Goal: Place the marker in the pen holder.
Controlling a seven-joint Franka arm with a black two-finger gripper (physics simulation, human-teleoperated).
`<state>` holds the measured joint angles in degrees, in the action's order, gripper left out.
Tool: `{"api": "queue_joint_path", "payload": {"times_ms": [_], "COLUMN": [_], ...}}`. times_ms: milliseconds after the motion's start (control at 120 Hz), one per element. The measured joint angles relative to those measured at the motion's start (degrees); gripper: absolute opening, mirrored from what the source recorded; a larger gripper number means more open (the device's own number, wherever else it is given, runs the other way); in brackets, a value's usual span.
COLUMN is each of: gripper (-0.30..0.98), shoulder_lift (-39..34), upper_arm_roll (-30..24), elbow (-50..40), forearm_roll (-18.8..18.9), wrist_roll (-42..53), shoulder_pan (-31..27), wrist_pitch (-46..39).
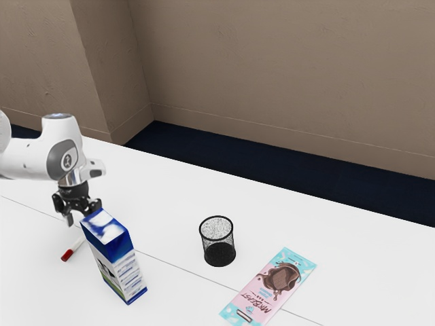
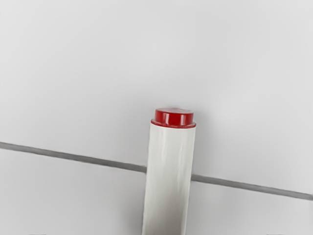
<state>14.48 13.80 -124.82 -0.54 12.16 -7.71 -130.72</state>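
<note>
Pen holder (image 1: 219,255) (black mesh) between carton (image 1: 117,261) and chocolate bar (image 1: 275,282).

Near our black tool (image 1: 83,212) we see a red-and-white marker (image 2: 170,171) and blue-and-white carton (image 1: 121,259); farther from it, a black mesh pen holder (image 1: 219,255) and pink-and-aqua wrapper (image 1: 257,292).

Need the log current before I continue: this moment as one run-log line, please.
gripper: open | red-and-white marker: lying on white table | black mesh pen holder: upright, empty

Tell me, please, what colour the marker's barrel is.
The marker's barrel is white; it shows best in the wrist view.
</note>
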Motion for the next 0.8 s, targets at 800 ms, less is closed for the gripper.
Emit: {"api": "queue_joint_path", "payload": {"times_ms": [800], "gripper": [0.23], "shoulder_lift": [4.17], "upper_arm_roll": [-1.49], "elbow": [2.77], "forearm_roll": [-2.01], "wrist_roll": [3.94], "shoulder_pan": [-1.07], "wrist_pitch": [-2.07]}}
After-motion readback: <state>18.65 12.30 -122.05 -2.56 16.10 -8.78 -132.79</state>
